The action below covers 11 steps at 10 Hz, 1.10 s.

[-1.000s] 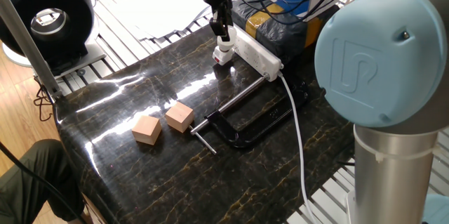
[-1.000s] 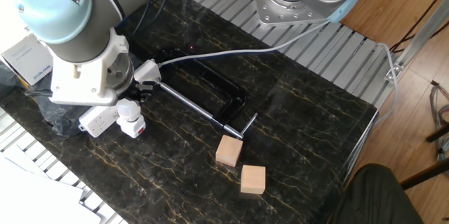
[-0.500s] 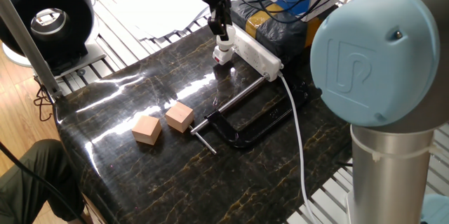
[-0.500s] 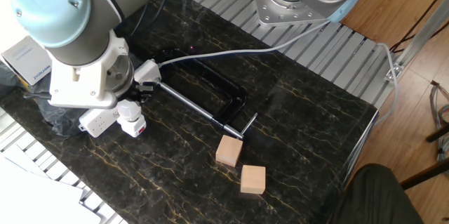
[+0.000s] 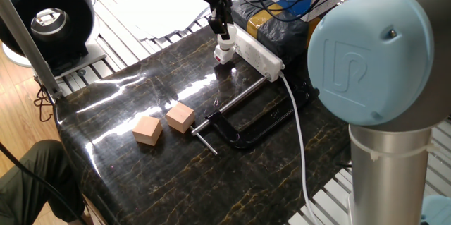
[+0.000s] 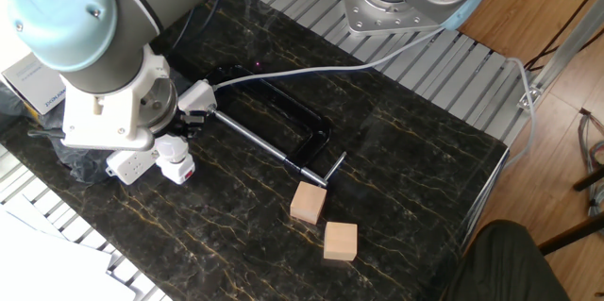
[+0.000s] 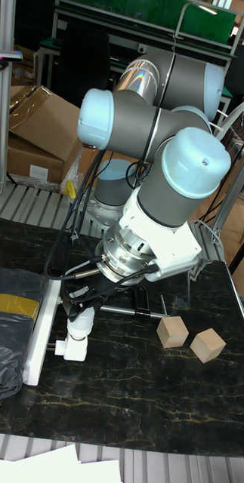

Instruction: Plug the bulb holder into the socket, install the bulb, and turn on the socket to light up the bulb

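Note:
The white socket [image 5: 258,53] lies at the table's back edge, its thick cable running toward the front. The bulb holder [image 5: 223,56] stands on the table against the socket's near side, its red mark [image 6: 188,175] facing outward. The white bulb [image 5: 225,42] sits upright in the holder's top. My gripper [image 5: 221,32] comes down at a slight tilt and is shut on the bulb's upper part. In the tall fixed view the bulb [image 7: 80,324] tops the holder [image 7: 74,348] beside the socket [image 7: 38,333], under the gripper [image 7: 81,309]. The other fixed view hides the fingers behind the arm's wrist.
A black C-clamp [image 5: 239,123] lies mid-table beside the cable [image 5: 297,130]. Two tan wooden cubes [image 5: 146,130] [image 5: 180,118] sit toward the front left. A black wrapped bundle with yellow tape [image 5: 276,26] lies behind the socket. A black round device [image 5: 48,17] stands off the table's left.
The arm's large joints have swung slightly, while the gripper stays on the bulb in the same spot. The holder, socket, clamp and cubes have not moved.

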Motion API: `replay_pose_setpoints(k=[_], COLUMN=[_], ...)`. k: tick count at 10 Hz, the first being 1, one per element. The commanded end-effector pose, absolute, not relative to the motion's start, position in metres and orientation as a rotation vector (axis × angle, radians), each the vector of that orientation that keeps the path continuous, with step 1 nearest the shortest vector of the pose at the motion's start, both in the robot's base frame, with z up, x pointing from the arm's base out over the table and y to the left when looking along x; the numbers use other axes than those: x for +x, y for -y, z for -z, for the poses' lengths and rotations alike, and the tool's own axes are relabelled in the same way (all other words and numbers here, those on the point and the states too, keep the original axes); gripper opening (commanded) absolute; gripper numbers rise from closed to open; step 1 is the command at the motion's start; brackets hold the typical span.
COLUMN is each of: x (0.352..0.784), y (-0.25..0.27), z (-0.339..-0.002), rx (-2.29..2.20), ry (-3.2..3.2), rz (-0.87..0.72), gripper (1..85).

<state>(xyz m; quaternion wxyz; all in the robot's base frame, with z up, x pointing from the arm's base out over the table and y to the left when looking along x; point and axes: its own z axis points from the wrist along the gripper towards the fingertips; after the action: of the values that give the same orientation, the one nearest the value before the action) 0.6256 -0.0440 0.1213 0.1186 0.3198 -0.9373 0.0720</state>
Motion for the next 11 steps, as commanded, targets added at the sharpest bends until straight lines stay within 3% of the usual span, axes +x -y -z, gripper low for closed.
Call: replay_pose_setpoints(k=[1,11], x=[0.6231,0.6268], y=[0.0353,0.0412], z=[-0.121,-0.1215], rx=[0.91,0.901], ry=[2.743,2.719], rz=[-0.16,-0.211], gripper=[1.0,1.0])
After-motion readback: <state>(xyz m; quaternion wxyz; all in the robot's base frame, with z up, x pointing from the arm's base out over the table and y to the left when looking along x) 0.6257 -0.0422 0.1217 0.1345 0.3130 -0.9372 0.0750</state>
